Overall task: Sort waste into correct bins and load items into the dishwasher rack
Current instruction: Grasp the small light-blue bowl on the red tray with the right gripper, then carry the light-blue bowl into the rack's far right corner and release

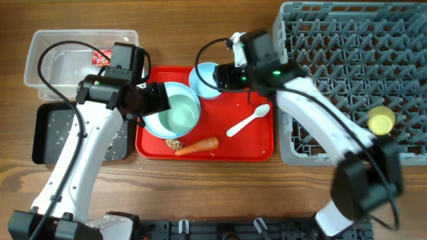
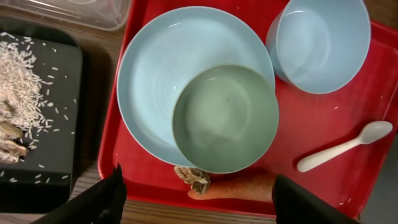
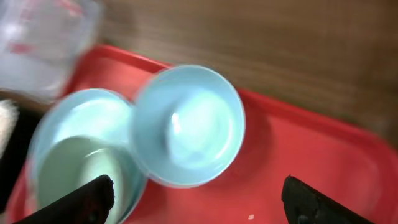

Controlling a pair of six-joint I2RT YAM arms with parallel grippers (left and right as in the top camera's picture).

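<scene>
A light blue plate (image 1: 155, 120) lies on the red tray with a light green bowl (image 1: 180, 112) on it; both show in the left wrist view, plate (image 2: 155, 68) and bowl (image 2: 225, 118). A second bowl (image 1: 205, 80) stands beside them, also in the right wrist view (image 3: 186, 124). A white spoon (image 1: 248, 120), an orange carrot (image 1: 197, 146) and a brown scrap (image 1: 174, 143) lie on the tray. My left gripper (image 2: 198, 180) is open and empty above the plate's near edge. My right gripper (image 3: 198, 182) is open and empty over the second bowl. No tissue is in view.
A clear tub (image 1: 67, 40) at back left holds a red wrapper (image 1: 101, 57). A black tray (image 1: 47, 150) in front of it holds rice crumbs (image 2: 25, 81). The grey rack (image 1: 333, 67) at the right holds a yellow cup (image 1: 381, 121). The red tray (image 1: 253, 143) is central.
</scene>
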